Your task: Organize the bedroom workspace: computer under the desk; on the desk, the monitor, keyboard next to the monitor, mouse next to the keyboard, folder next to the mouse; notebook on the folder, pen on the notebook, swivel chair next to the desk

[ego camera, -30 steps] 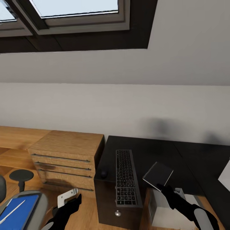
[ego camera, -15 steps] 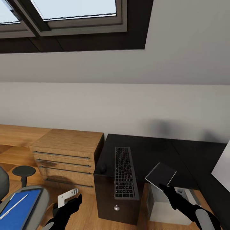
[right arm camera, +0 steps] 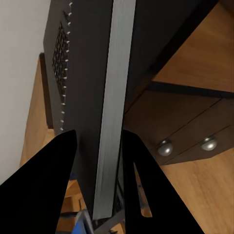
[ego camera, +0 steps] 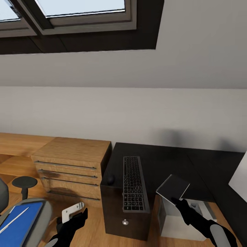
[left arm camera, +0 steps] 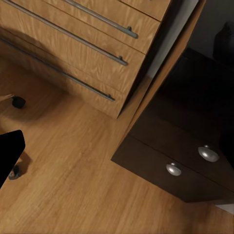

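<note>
So the keyboard (ego camera: 133, 188) and mouse (ego camera: 110, 179) sat at the surface's (ego camera: 161, 161) left edge; right fingers (ego camera: 177, 200) clamped the notebook (ego camera: 172, 187), left fingers' (ego camera: 72, 211) state unclear, folder (ego camera: 19, 223) still on the chair (ego camera: 43, 216).

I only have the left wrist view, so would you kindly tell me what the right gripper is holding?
Observer: The right gripper is shut on the notebook, held tilted near the front edge of the desk.
Operator: Thank you. Where is the folder?
Observer: The folder lies on the seat of the chair, with a thin white pen across it.
Operator: And is the keyboard on the desk?
Observer: Yes, the keyboard lies on the desk, with the mouse beside it.
</note>
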Controlling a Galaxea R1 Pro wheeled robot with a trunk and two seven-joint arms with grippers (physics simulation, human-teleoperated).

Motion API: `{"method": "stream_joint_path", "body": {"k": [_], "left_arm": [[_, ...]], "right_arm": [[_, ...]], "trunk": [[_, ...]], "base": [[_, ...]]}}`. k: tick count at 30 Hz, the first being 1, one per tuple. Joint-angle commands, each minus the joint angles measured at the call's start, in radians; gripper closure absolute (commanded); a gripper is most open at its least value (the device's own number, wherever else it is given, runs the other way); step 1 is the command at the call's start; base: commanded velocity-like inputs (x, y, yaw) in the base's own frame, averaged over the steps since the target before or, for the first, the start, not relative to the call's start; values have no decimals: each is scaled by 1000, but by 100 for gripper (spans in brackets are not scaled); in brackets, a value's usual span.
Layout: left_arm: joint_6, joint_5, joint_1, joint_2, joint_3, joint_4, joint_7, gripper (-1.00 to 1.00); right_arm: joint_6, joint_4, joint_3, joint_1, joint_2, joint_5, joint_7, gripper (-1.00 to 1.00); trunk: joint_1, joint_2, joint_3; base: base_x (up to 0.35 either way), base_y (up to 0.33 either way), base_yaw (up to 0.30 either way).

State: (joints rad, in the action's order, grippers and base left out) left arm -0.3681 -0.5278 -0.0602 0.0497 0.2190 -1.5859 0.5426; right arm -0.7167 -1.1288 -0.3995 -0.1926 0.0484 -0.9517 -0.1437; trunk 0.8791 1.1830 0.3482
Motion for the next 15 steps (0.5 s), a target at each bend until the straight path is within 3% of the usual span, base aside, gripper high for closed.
{"method": "stream_joint_path", "body": {"k": [1, 15], "left_arm": [[-2, -8, 0, 1, 2, -2, 8, -100], [-2, -8, 0, 1, 2, -1, 8, -100]], "right_arm": [[-6, 0, -2, -1, -1, 2, -5, 100], [-6, 0, -3, -1, -1, 2, -5, 100]], "trunk": [[4, 8, 4], [58, 106, 48]], "base": [[0, 0, 0], [0, 0, 0]]}}
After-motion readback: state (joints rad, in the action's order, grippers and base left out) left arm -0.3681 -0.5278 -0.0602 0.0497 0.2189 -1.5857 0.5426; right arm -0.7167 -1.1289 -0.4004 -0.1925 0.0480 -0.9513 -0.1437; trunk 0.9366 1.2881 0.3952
